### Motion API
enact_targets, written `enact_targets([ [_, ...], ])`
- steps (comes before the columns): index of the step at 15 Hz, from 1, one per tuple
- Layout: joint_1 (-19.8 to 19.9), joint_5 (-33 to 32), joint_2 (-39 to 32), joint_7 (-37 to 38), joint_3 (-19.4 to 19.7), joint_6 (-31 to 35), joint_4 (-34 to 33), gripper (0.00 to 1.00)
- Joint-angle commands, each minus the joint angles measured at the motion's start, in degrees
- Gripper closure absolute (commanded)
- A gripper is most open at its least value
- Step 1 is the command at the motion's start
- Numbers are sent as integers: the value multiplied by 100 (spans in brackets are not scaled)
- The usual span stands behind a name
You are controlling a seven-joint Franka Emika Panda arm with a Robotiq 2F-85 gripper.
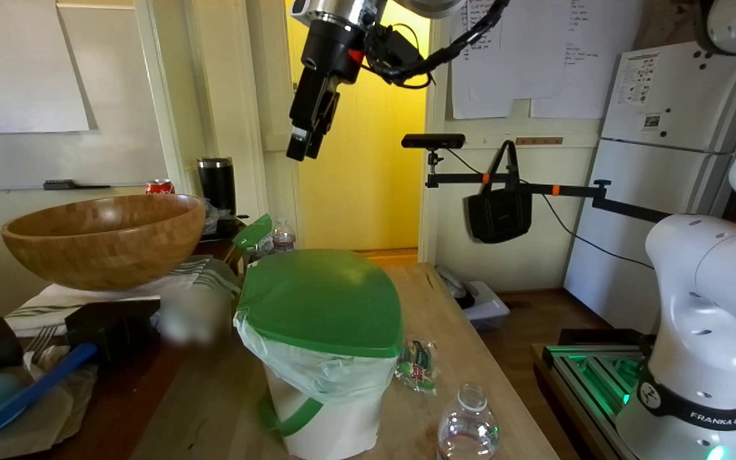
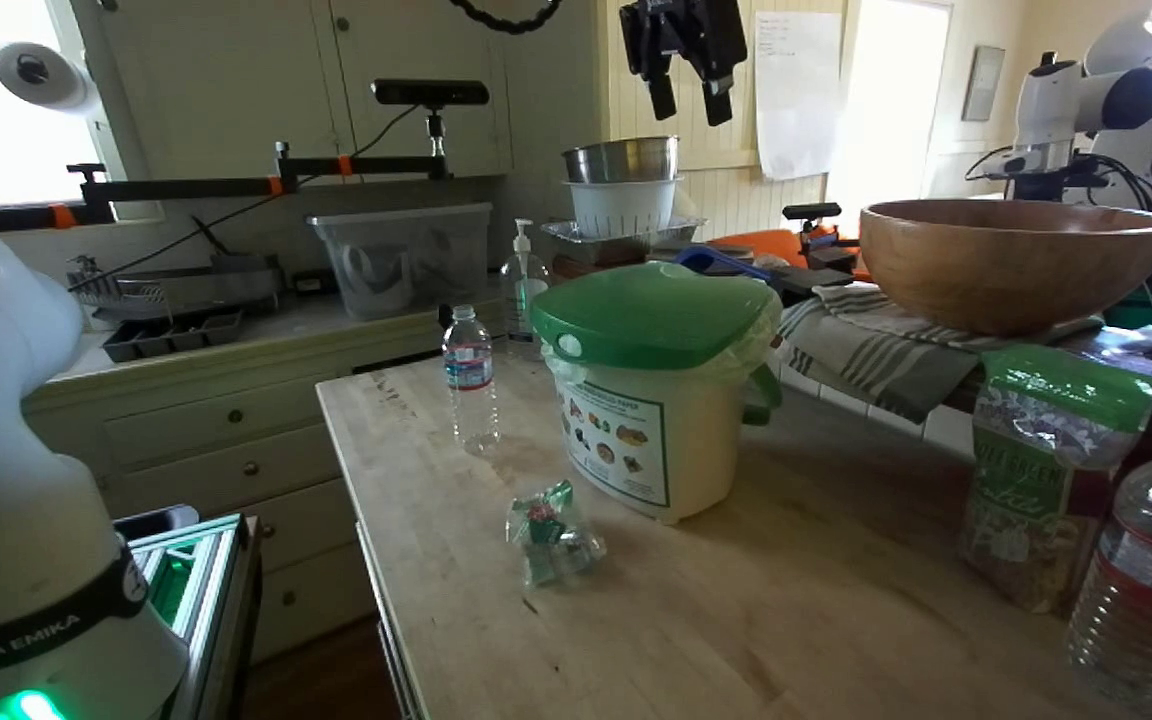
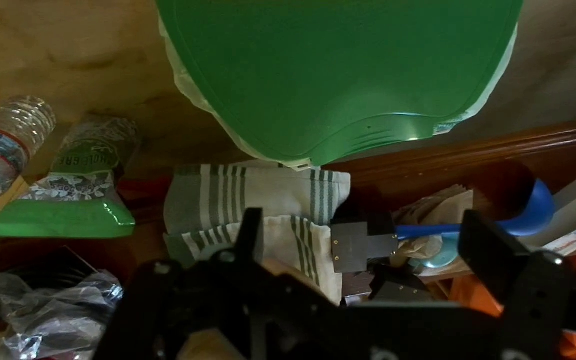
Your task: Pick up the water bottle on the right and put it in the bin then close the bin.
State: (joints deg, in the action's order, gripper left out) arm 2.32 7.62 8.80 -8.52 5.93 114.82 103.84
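Bin [image 2: 686, 410]: is being borne upright by the worktop [image 2: 786, 620].
Bin lid [image 1: 323, 300]: is being seen lowered over the bin, a pale liner bag [image 1: 326, 370] being shown folded out beneath its edge.
Fingers [image 2: 720, 105]: are being held spread, a wide gap being shown between the tips; in both exterior views they are being held above the bin, well apart from its lid.
Water bottle [image 2: 1141, 590]: is being found outside the bin, upright and capped, well apart from it; in an exterior view it is being shown to the bin's right and nearer the camera.
Green-topped pouch [image 2: 1046, 480]: is being shown to the bin's right, just beside the water bottle; whether contact is being made cannot be told.
Other bottle [image 2: 473, 390]: is being stood upright near the bin, to its left in an exterior view; its label is being seen there.
Crumpled wrapper [image 2: 551, 540]: is being borne by the worktop near the bin's foot.
Wooden bowl [image 2: 1016, 275]: is being carried by a striped cloth [image 2: 866, 350], to the bin's right and farther back in an exterior view.
Blue utensil [image 1: 36, 390]: is being shown to the bin's left in an exterior view.
Pump bottle [image 2: 524, 297]: is being seen behind the bin, toward its left, in an exterior view.
Steel bowl [image 2: 621, 162]: is being held up by a white colander [image 2: 626, 208], behind the bin.
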Motion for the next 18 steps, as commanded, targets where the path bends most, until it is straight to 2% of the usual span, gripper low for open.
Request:
enact_targets([
  [1, 42, -251, 347, 175, -93, -274, 208, 0],
  [8, 77, -415, 750, 10, -19, -1304, 406, 0],
  [16, 127, -633, 1160, -178, 51, -1408, 1007, 0],
  [17, 102, -526, 954, -77, 48, -1332, 756, 0],
  [18, 103, -533, 968, -81, 50, -1331, 778, 0],
])
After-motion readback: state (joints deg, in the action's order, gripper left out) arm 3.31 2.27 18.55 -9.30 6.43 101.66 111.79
